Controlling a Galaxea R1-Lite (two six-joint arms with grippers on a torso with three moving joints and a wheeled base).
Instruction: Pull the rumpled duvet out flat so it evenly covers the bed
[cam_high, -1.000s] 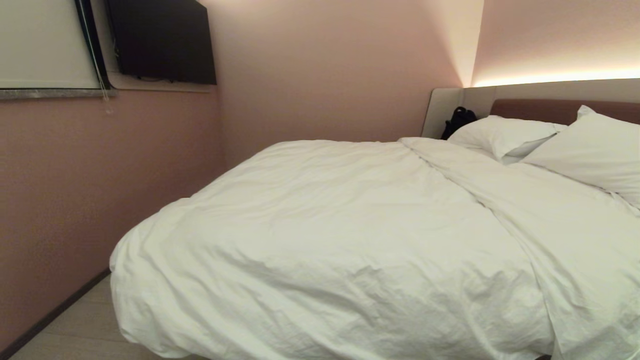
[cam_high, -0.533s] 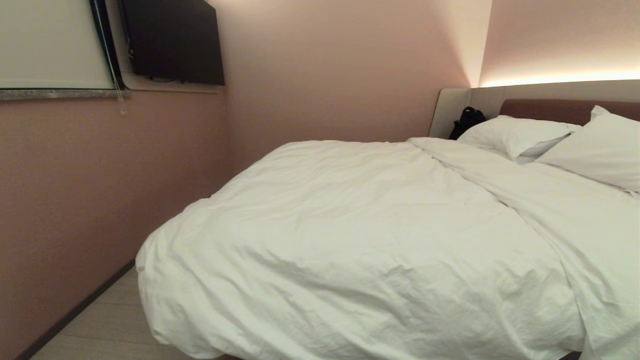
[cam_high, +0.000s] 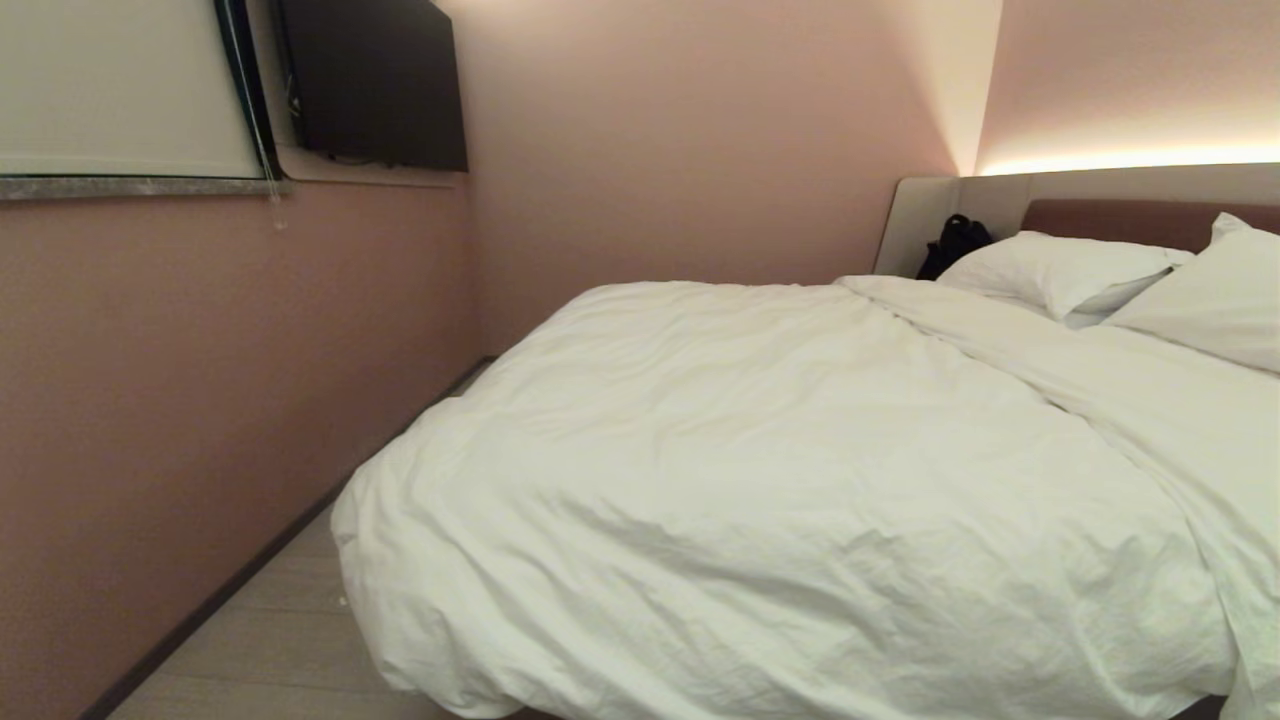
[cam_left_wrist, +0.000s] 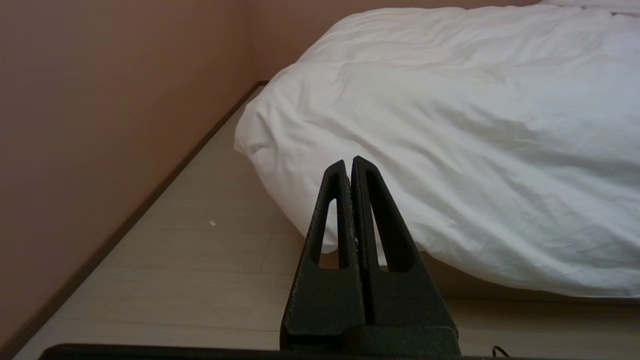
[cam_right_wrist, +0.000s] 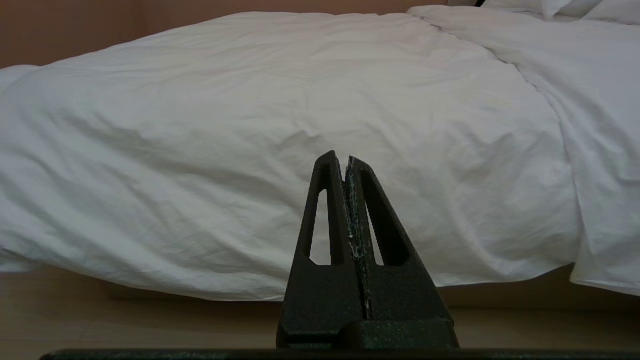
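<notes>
Duvet (cam_high: 800, 450): lies on the bed (cam_high: 1130, 215), bunched toward the foot and the wall side; its puffy edge overhangs the foot corner just above the floor (cam_high: 270, 640).
Fold: a long ridge runs from near the pillows (cam_high: 1060, 280) down toward the near right, with a flatter strip of white beyond it.
Left tool (cam_left_wrist: 350, 165): clenched, empty, held low above the floor, pointing at the overhanging corner, apart from the cloth.
Right tool (cam_right_wrist: 346, 161): clenched, empty, aimed at the near long side of the duvet, not touching it.
Done: nothing, judging by how the cover lies; no grasp taken.
Left: approach the bed, part the fingers, grip an edge, draw the bulk flat, even out the overhang.
Progress: at the start.
</notes>
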